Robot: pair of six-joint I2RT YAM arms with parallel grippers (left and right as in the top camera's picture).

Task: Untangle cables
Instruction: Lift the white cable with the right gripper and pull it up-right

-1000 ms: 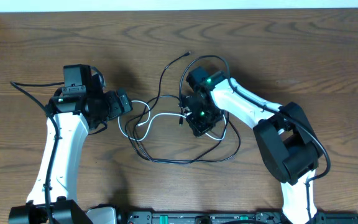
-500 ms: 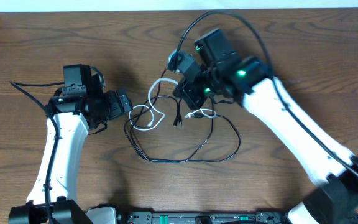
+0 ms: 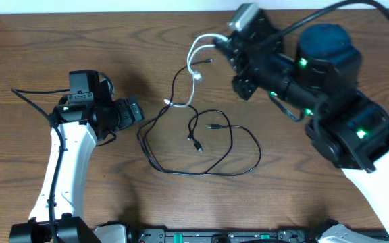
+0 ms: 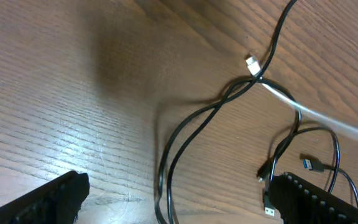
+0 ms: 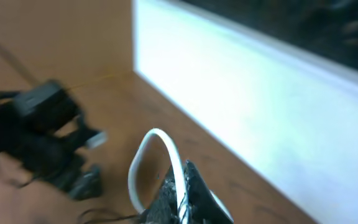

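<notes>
The right gripper is seen raised over the wooden table, at about 1 o'clock in the overhead view; its jaws are clenched on the white cable, which appears in the blurred right wrist view as a pale loop rising from between the fingertips. From the grip the white cable is carried out toward 9 o'clock, then hangs down toward 6 o'clock; its lower end, a small white plug, lies where it is crossed by the black cable; whether the two merely touch there or are hooked together cannot be told for certain. The black cable is spread on the table at the centre; a wide loop is laid toward 5 o'clock, a narrower double run toward 7 o'clock, and one thin strand is drawn up toward 12 o'clock, just beside the hanging white cable. Two small plug ends are seen inside the wide loop, near each other but apart. The left gripper is set at 9 o'clock of the tangle, pointed toward 3 o'clock; its jaws are spread wide and nothing is gripped; in the left wrist view its two fingers are seen at the lower corners, with the double run of black cable lying on the wood between them.
</notes>
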